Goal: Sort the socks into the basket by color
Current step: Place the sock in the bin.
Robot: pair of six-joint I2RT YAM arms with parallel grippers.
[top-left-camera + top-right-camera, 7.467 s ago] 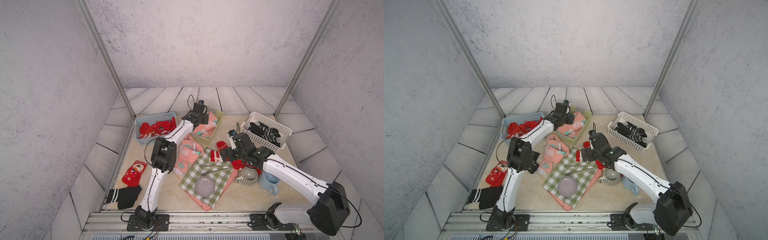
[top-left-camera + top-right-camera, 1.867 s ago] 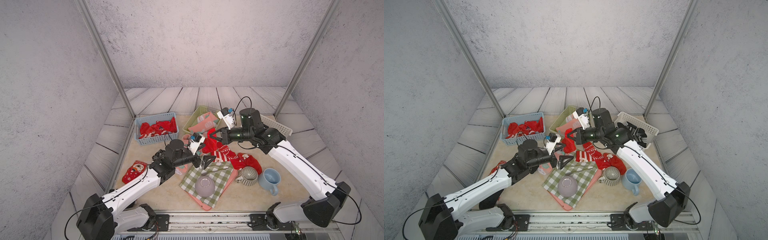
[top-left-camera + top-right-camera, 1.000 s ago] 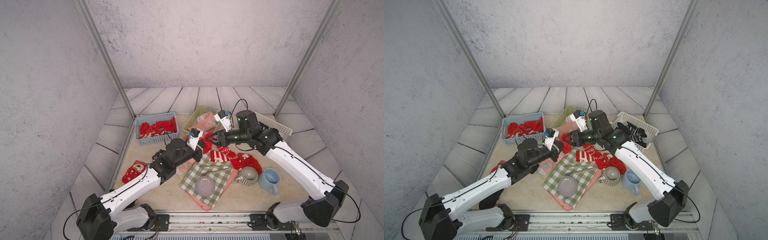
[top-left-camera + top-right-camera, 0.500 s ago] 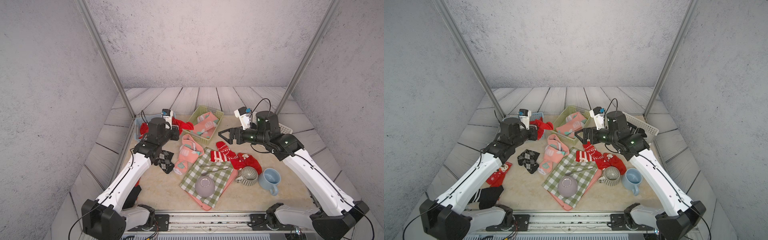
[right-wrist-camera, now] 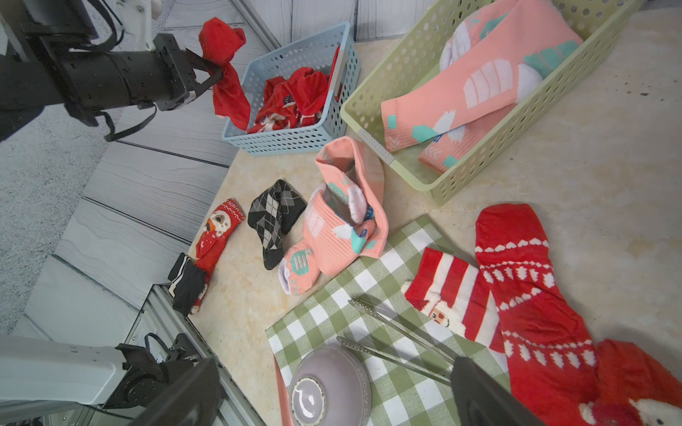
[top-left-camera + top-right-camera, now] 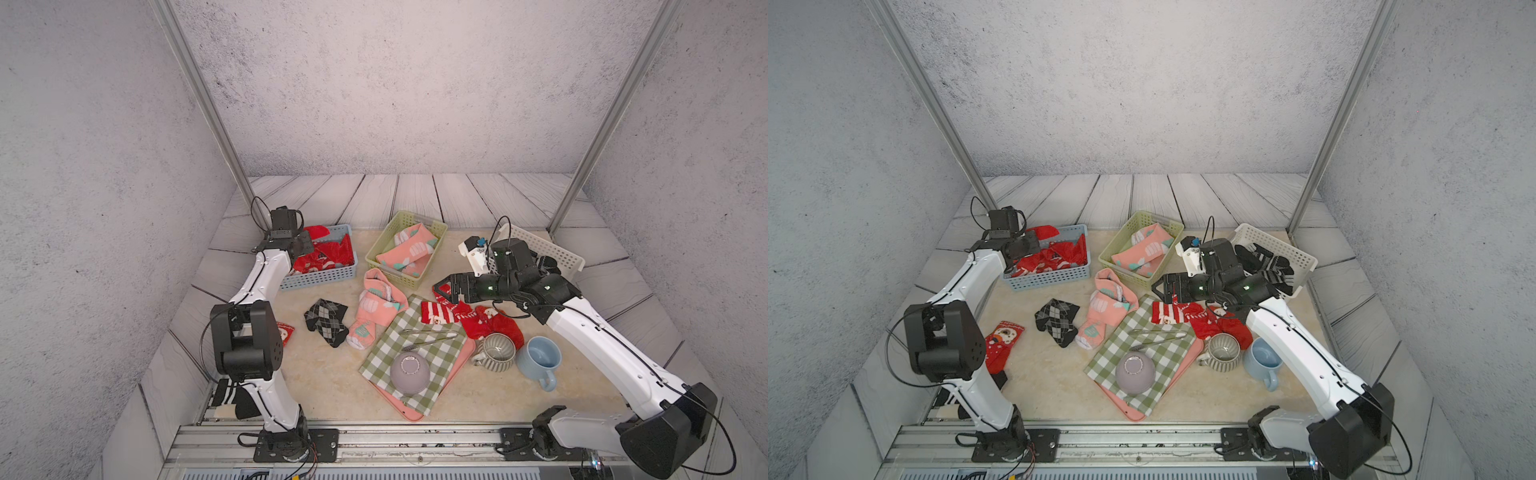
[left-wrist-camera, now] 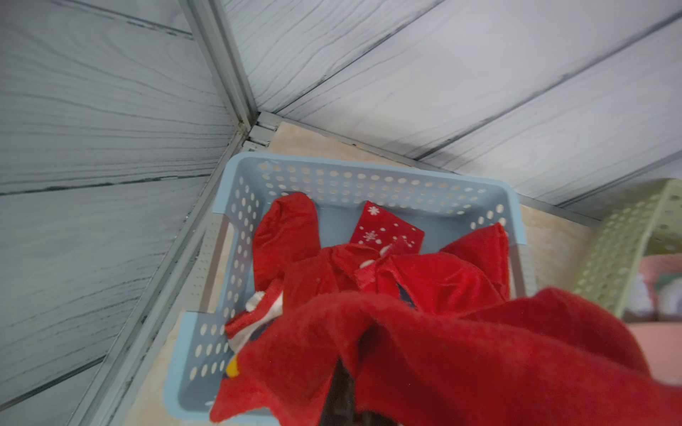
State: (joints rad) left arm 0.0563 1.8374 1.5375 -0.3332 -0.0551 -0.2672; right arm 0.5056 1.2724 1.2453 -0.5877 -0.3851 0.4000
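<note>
L gripper (image 5: pixel 216 72) clenched on red sock (image 5: pixel 230 94), tips buried in fabric; R gripper (image 6: pixel 441 291) spread, empty

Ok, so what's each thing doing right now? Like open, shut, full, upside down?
left gripper, jaws shut on a red sock.
right gripper, jaws open, empty.
blue basket, holds red socks.
green basket, holds pink socks.
white basket, holds black socks.
purple bowl, upside down on the checked cloth.
striped mug, upright, looks empty.
blue mug, upright, looks empty.
</note>
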